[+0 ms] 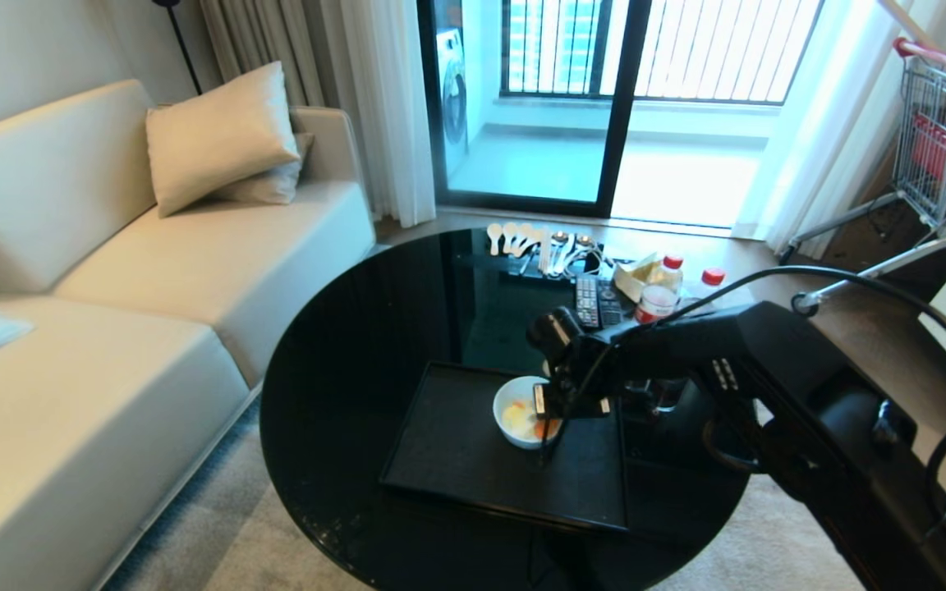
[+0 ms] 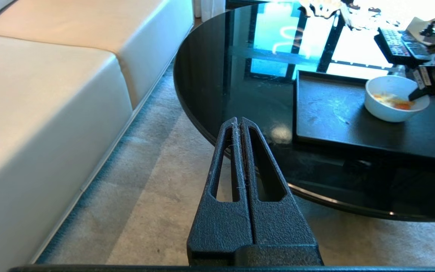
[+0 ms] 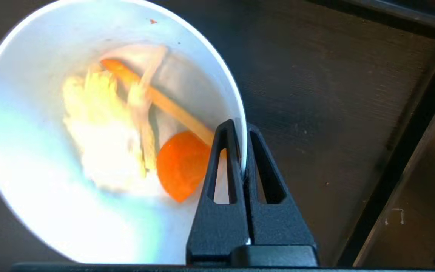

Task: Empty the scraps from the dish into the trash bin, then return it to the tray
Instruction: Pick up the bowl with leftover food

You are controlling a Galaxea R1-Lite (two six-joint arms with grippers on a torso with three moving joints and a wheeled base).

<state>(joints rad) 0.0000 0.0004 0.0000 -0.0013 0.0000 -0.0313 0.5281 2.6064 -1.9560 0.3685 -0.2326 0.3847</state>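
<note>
Right hand (image 3: 242, 151) is clamped on the rim of the dish (image 1: 520, 410), which sits on the tray (image 1: 456, 451) at centre frame, scraps (image 3: 127, 128) inside. Left hand (image 2: 241, 124), fingers together, hangs beside the table (image 1: 358, 345).

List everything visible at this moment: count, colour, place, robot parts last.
dish: one, white, on the tray's right part
scraps: several, pale yellow and orange, inside the dish
tray: one, black, near edge of the table
table: one, round, glossy black
remotes: two, dark, far side of the table
bottles: two, clear with red caps, beside the remotes
spoons: a row, pale, table's far edge
sofa: one, cream, left of the table
cushions: two, cream, on the sofa
shopping cart: one, metal with red handle, far right
right gripper: fingers shut on the dish rim
left gripper: shut, over the carpet beside the table
</note>
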